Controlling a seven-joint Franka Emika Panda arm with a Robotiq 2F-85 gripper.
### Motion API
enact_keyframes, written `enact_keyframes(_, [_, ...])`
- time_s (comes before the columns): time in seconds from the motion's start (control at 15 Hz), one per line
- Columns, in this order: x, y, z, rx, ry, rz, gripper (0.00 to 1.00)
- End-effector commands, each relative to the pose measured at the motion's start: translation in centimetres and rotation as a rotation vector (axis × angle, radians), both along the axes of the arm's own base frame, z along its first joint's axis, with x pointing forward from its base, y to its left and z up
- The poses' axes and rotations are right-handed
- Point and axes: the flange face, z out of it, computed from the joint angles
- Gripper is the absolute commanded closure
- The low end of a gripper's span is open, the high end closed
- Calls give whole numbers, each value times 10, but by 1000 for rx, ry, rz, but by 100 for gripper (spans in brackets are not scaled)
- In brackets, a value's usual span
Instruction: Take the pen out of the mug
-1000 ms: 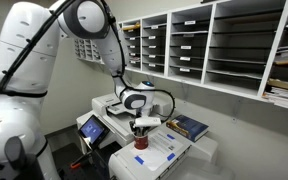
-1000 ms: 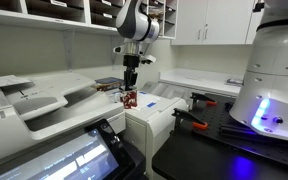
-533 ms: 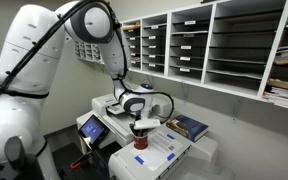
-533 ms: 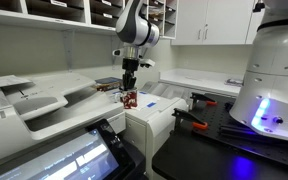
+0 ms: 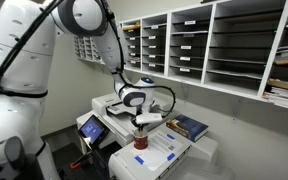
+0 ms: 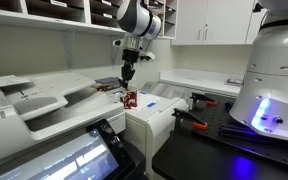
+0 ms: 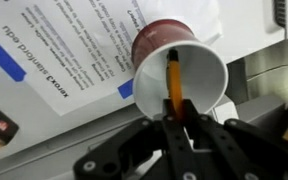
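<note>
The red mug, white inside, stands on a printed sheet on the white printer. The orange pen leans inside the mug with its lower end still within the rim. My gripper is directly above the mug and shut on the pen's upper end. In both exterior views the gripper hangs just above the mug. The pen shows as a thin strip there.
A dark blue book lies on the printer beside the mug. Wall shelves with paper trays are behind. A touchscreen panel sits at the printer's front. An orange-handled tool lies on the dark counter.
The gripper has risen a little above the mug, drawing the pen upward with it. The mug has stayed in place.
</note>
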Motion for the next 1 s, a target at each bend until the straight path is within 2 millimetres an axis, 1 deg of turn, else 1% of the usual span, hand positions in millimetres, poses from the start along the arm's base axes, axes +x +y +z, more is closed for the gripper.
enact_keyframes(0.0, [-10, -1, 36, 35, -18, 4, 96])
enact_keyframes(0.07, [-10, -2, 46, 56, -23, -3, 96])
enact_keyframes(0.2, [-9, -12, 68, 118, -11, -84, 96])
enact_keyframes(0.33, [-9, -35, 82, 130, 52, -210, 96])
enact_keyframes(0.47, [-7, -67, 88, 75, 94, -320, 96])
enact_keyframes(0.6, [1, -94, 78, -6, 131, -418, 96])
enact_keyframes(0.67, [5, -103, 65, -38, 162, -460, 96])
enact_keyframes(0.73, [7, -109, 50, -60, 204, -497, 96])
enact_keyframes(0.93, [16, -109, -9, -131, 320, -613, 96])
